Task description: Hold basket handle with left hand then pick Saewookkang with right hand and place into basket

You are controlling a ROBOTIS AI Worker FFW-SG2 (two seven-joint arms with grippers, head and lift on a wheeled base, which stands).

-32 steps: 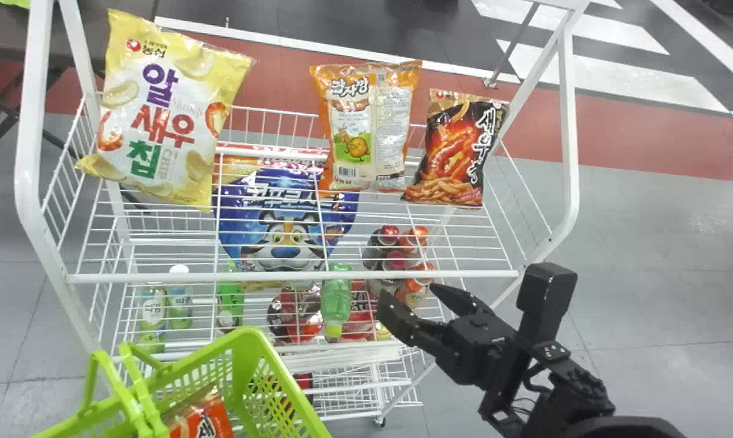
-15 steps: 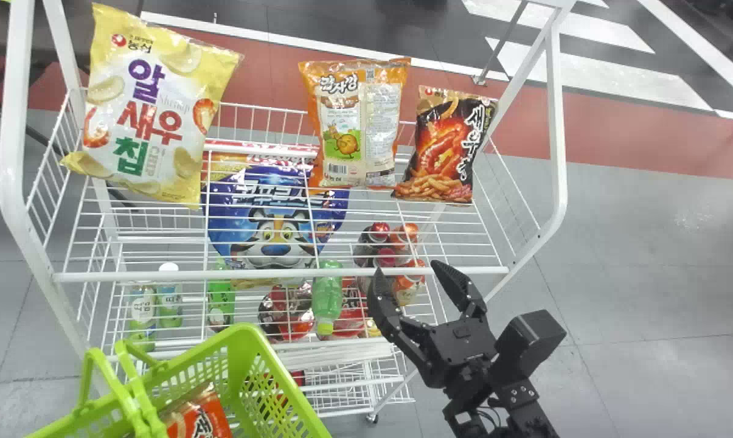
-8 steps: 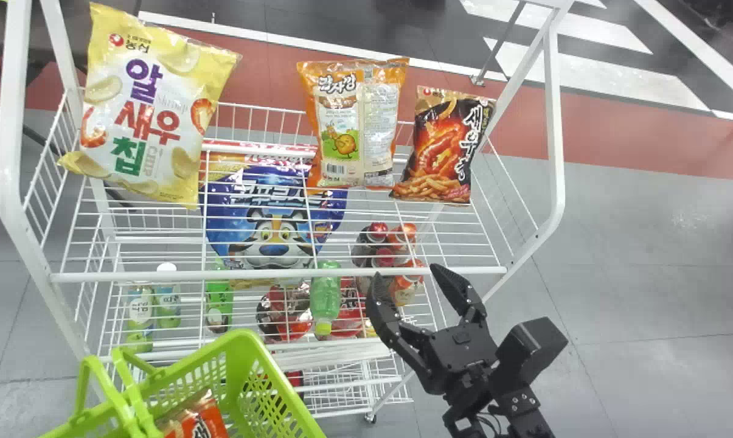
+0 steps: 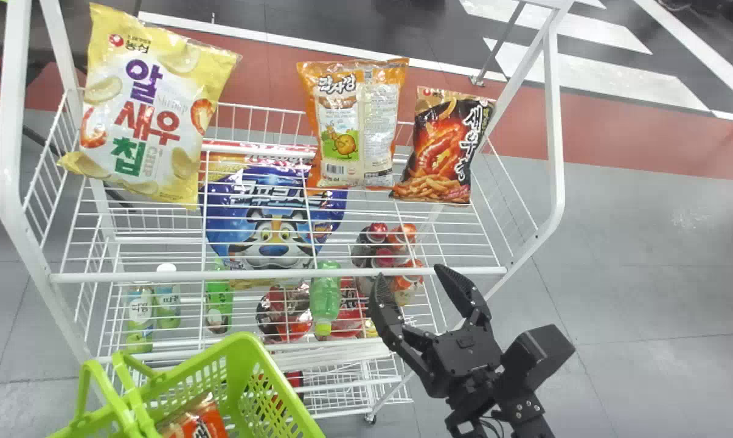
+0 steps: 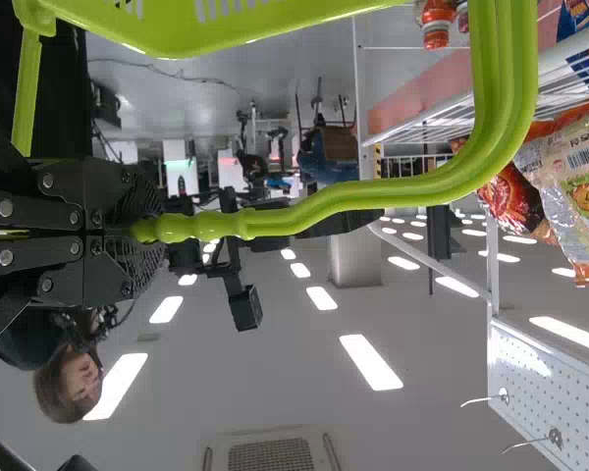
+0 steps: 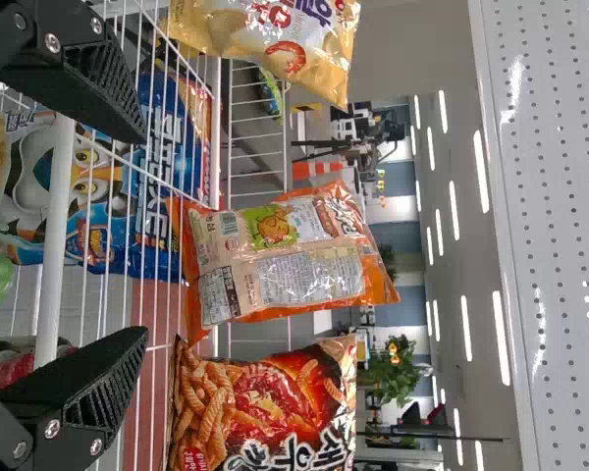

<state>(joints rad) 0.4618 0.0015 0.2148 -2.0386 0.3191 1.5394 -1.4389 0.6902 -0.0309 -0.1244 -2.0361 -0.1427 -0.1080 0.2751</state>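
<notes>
Saewookkang (image 4: 444, 146) leans near right edge of shelf (image 4: 281, 275), long axis up-right; right pincer (image 4: 410, 275) is open, left pincer (image 5: 145, 231) gripping basket handle (image 5: 373, 197)

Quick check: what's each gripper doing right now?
Left gripper: closed on the green basket handle.
Right gripper: open and empty, by the front of the white rack.

White top shelf (image 4: 117, 277) holds yellow bag (image 4: 150, 106), orange bag (image 4: 357, 125) and Saewookkang (image 4: 442, 146)
</notes>
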